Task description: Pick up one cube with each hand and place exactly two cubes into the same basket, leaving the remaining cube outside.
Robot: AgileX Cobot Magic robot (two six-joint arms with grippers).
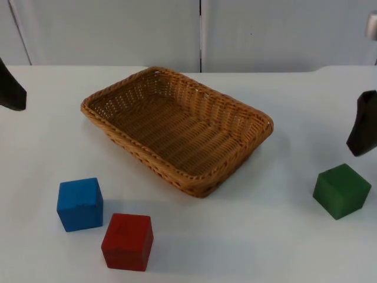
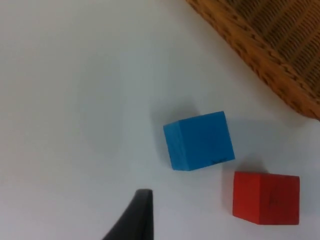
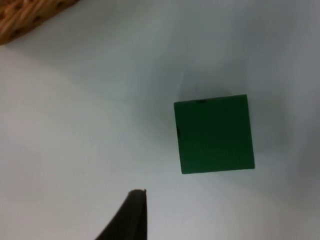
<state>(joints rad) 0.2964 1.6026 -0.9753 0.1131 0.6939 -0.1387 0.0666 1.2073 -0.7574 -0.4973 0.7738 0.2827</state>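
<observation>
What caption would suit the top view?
Empty woven wicker basket with blue cube, red cube and green cube outside it.

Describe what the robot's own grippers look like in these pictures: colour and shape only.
The left gripper is a matte black, tapering wedge at the table's left edge. The right gripper is likewise plain black, a flat blade narrowing toward its end, above the green cube. In each wrist view a black fingertip rises to a blunt, squared tip. No markings can be made out.
</observation>
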